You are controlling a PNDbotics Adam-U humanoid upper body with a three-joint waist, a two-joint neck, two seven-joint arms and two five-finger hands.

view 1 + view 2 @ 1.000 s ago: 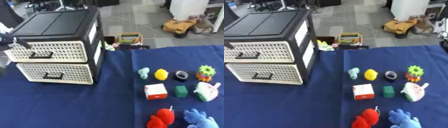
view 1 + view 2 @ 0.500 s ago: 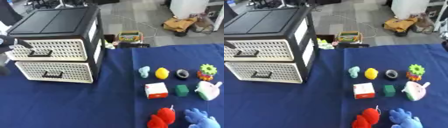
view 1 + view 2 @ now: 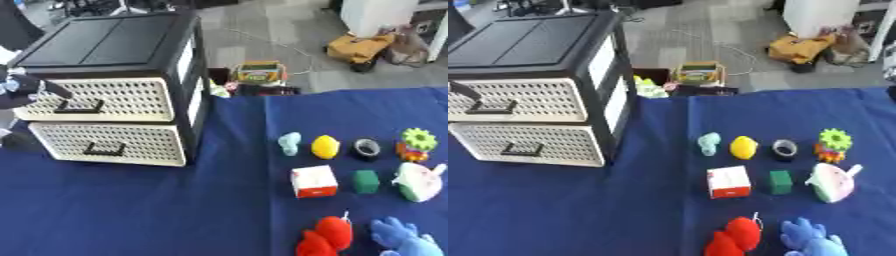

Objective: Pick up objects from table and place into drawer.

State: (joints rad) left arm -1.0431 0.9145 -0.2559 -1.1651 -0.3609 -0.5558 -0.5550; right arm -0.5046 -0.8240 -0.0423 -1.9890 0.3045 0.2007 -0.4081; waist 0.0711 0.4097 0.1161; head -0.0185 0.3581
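A black cabinet (image 3: 122,42) with two white perforated drawers stands at the left of the blue table. My left hand (image 3: 21,89) shows at the left edge, against the upper drawer (image 3: 114,100) beside its black handle (image 3: 79,106). The lower drawer (image 3: 114,142) is closed. On the right lie several small objects: a pale teal figure (image 3: 290,142), a yellow lemon shape (image 3: 325,147), a black ring (image 3: 367,148), a green gear toy (image 3: 418,140), a white and red cube (image 3: 313,180), a green cube (image 3: 366,181), a white plush (image 3: 416,181), a red plush (image 3: 325,235) and a blue plush (image 3: 402,239). My right hand just shows at the right edge.
The blue tablecloth (image 3: 157,210) stretches between the cabinet and the objects. Beyond the table's far edge, on the floor, stand a small colourful box (image 3: 259,72) and a yellow bag (image 3: 359,47).
The view has shifted slightly. My left hand stays at the upper drawer's handle, and the objects on the table have not moved.
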